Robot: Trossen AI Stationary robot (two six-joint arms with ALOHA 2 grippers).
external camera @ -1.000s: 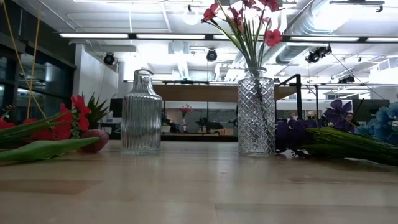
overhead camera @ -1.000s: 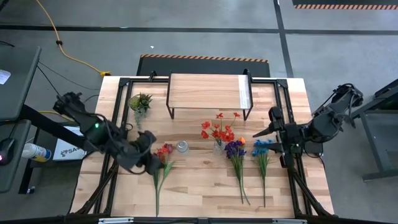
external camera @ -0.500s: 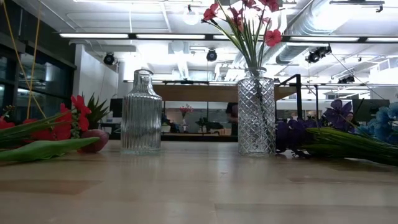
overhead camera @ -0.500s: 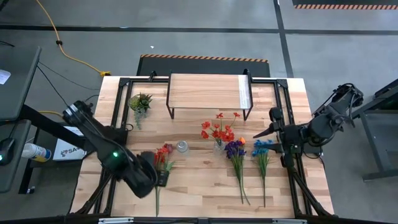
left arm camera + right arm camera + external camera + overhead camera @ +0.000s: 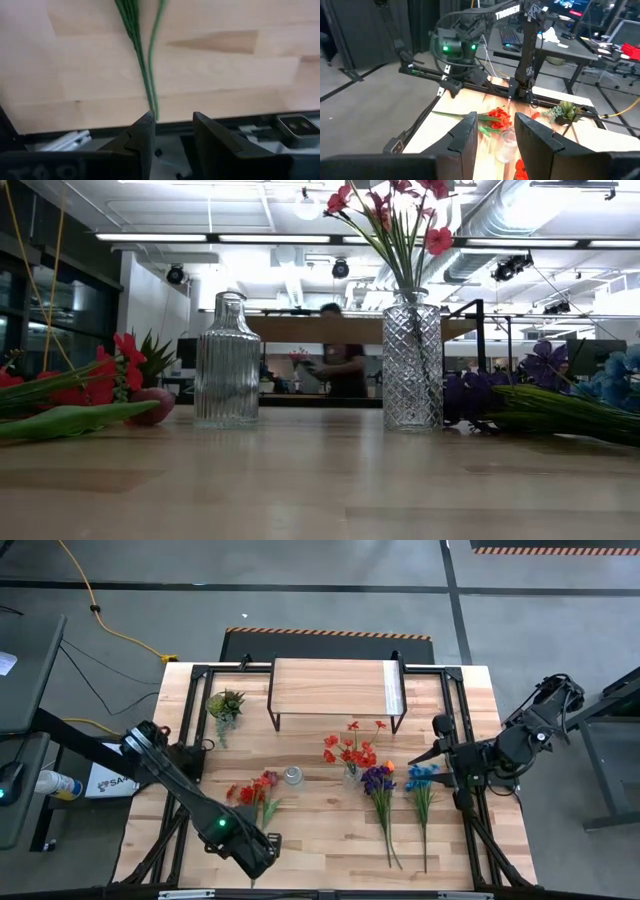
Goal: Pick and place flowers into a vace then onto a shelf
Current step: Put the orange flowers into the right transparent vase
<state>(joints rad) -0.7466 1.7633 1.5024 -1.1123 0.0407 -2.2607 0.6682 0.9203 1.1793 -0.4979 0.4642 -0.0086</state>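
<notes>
Both arms are dark, near-black, built of chunky jointed links. The left arm [image 5: 190, 802] carries a small green glowing light near its wrist. The right arm [image 5: 510, 745] shows black cables looping at its rear joint. Each wrist ends in two blocky, matte dark fingers [image 5: 142, 142] with angular tips.

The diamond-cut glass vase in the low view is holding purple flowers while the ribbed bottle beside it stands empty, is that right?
Not quite. The flowers in the diamond-cut vase are red, not purple, as the low view shows. The purple flowers lie on the table to the side. The ribbed bottle beside it does stand empty.
</notes>
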